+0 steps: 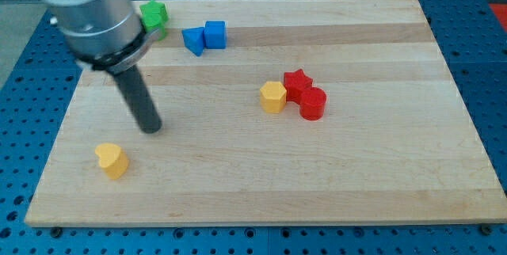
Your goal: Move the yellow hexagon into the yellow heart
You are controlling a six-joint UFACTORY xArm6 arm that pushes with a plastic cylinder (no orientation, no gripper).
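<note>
my tip (152, 128): no gripper | above-right of yellow heart (112, 160) | yellow hexagon (272, 96) well apart

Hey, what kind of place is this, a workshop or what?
Probably a robotics lab bench. A wooden board lies on a blue perforated table, small coloured blocks like the yellow hexagon and yellow heart sit on it, and my tip rests between them.
</note>
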